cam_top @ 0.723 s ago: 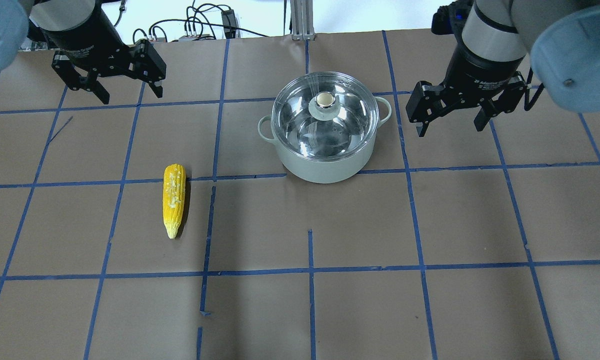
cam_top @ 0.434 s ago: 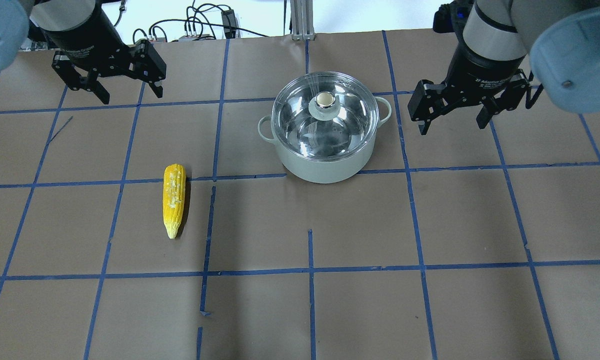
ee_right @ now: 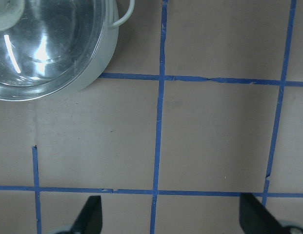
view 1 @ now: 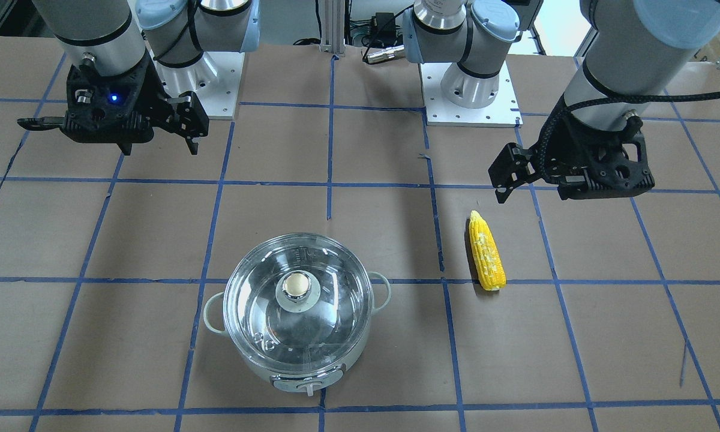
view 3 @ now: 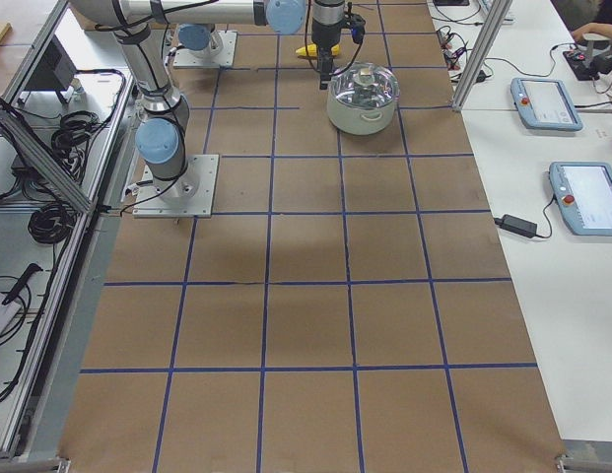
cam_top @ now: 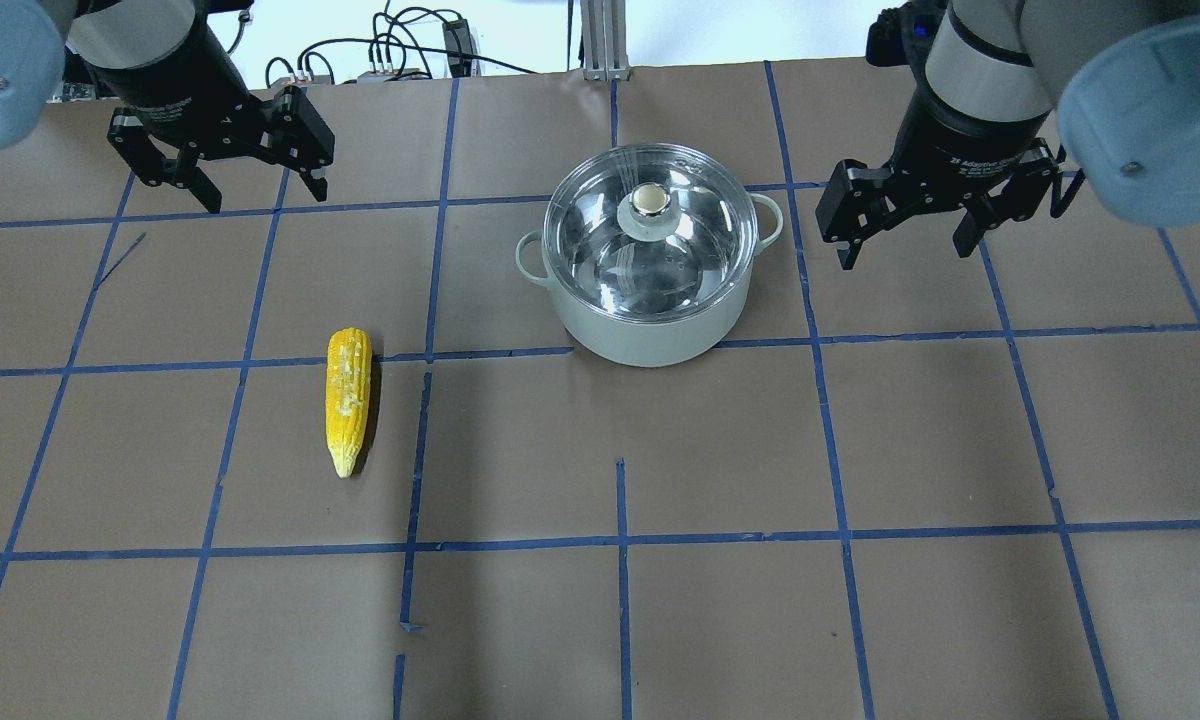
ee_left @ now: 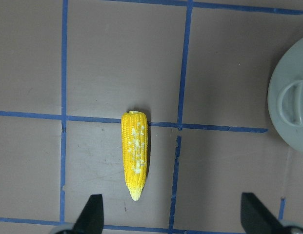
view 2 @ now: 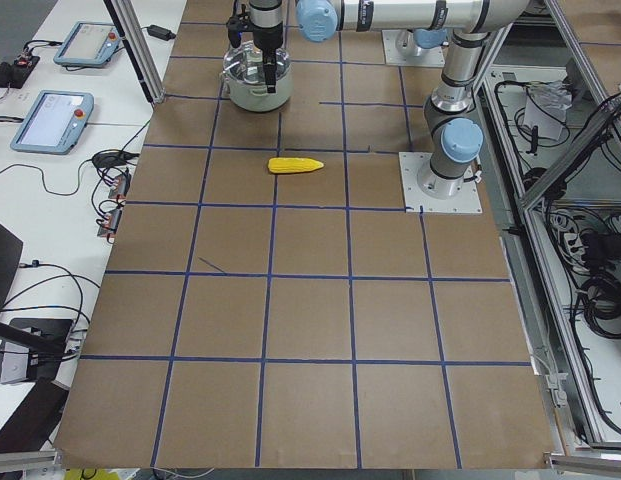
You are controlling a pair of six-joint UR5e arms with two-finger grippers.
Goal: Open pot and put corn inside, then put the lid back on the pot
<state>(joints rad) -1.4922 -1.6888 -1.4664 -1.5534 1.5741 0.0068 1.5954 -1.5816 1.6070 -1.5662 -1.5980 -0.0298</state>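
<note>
Two empty tools, the left gripper and the right gripper, are hanging over the table with their jaws spread wide and grasping nothing. The lid is sitting closed on the pot in the upper middle of the overhead view. The corn is lying flat at centre left, well apart from the pot, its pointed end toward the bottom of the frame.

The step in hand, as I judge it, is lifting the lid, and it is not yet begun. The right gripper is standing nearer, just right of the pot's right loop handle. To do this well it should be sliding left until the knob is lying midway between its fingers. Then it should be descending straight, clamping the knob alone rather than the glass, and rising vertically so the rim is not dragging the pot.

The right arm is entering from the upper right corner, wrist pointing down. Its wrist camera is catching only the pot's edge at upper left, so it is not over the lid. The left arm is hovering at upper left, also pointing down, with the corn showing centred in its wrist view.
</note>
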